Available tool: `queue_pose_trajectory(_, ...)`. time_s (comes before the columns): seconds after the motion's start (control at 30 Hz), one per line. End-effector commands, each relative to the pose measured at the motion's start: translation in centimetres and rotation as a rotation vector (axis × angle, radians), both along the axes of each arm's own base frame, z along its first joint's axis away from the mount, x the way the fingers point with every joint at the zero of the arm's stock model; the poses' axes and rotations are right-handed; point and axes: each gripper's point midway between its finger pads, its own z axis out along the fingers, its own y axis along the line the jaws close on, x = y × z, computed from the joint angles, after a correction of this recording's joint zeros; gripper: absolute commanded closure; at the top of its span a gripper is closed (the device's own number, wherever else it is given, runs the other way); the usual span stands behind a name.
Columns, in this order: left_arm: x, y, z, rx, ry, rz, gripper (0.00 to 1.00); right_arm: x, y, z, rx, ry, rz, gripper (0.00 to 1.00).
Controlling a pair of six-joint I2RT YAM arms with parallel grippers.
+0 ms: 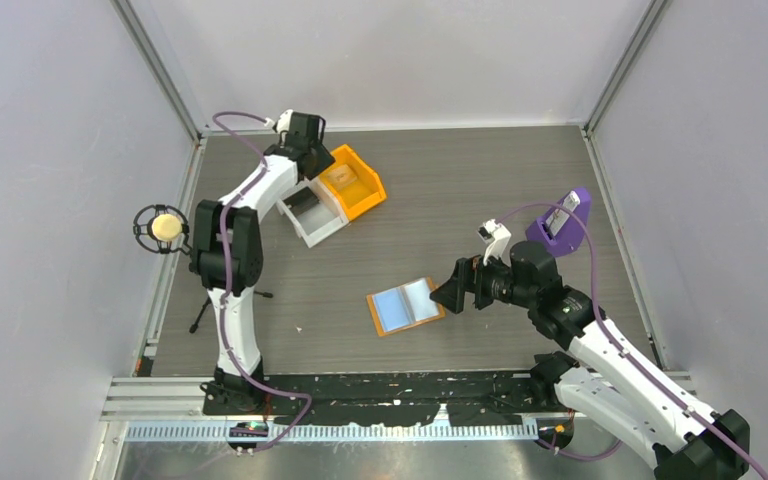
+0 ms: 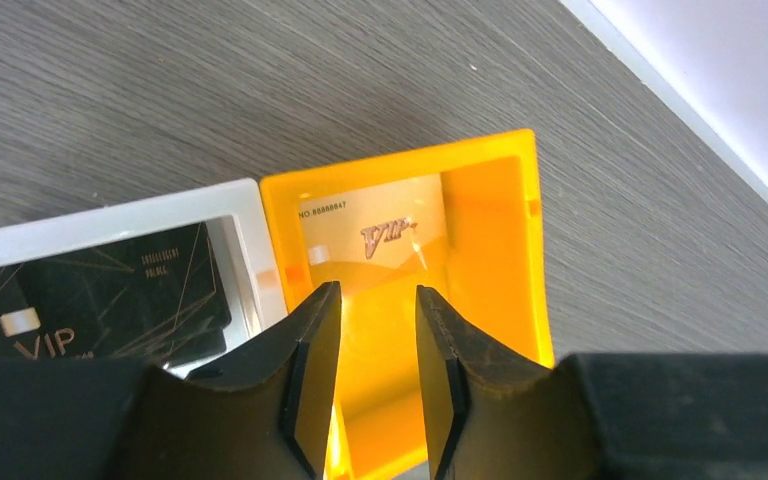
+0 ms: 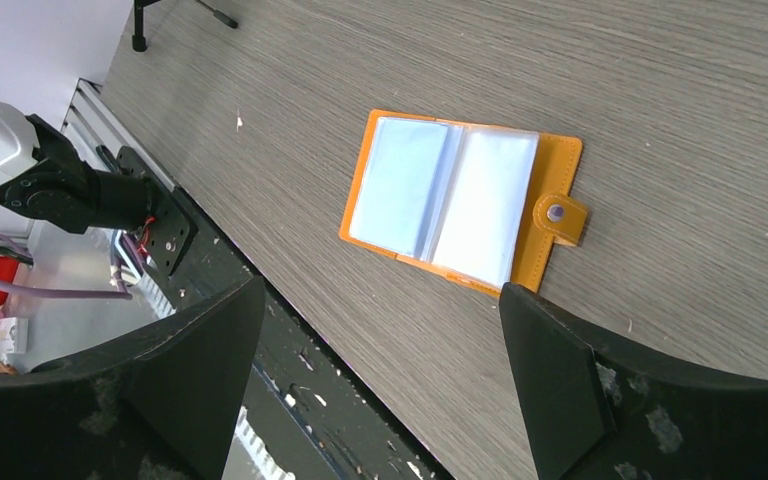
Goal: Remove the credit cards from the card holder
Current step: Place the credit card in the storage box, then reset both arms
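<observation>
Because the card holder (image 1: 407,305) lies open and flat at the table's near middle, just left of the right gripper (image 1: 452,288), whose fingers are spread wide and empty, the right arm is much the nearer. The left gripper (image 2: 378,300), narrowly parted and holding nothing, hangs over the orange bin (image 2: 505,230) well away at the back. The holder's pale blue pockets look empty, though a card could hide there.

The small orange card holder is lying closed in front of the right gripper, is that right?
No. The small flat orange card holder lies open, both light blue pocket panels showing, in front of the right gripper; the right wrist view shows it.
</observation>
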Motion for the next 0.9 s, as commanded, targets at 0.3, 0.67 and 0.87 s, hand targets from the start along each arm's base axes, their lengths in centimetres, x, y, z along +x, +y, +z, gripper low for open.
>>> queue_pose_trajectory(0.3, -10.3, -4.1, 13.0, -0.090, -0.132, -0.386, 0.24, 2.7, -3.2, 2.0, -0.157, -0.030, -0.190, 0.05)
queue_pose_trajectory(0.67, -23.9, -6.6, 14.6, -0.133, -0.232, -0.806, 0.00, 4.1, -2.4, 6.6, -0.012, -0.099, -0.261, 0.05)
queue_pose_trajectory(0.87, -29.3, -7.2, 15.1, -0.223, -0.314, -0.922, 0.00, 4.8, -2.4, 7.7, 0.052, -0.098, -0.325, 0.05)
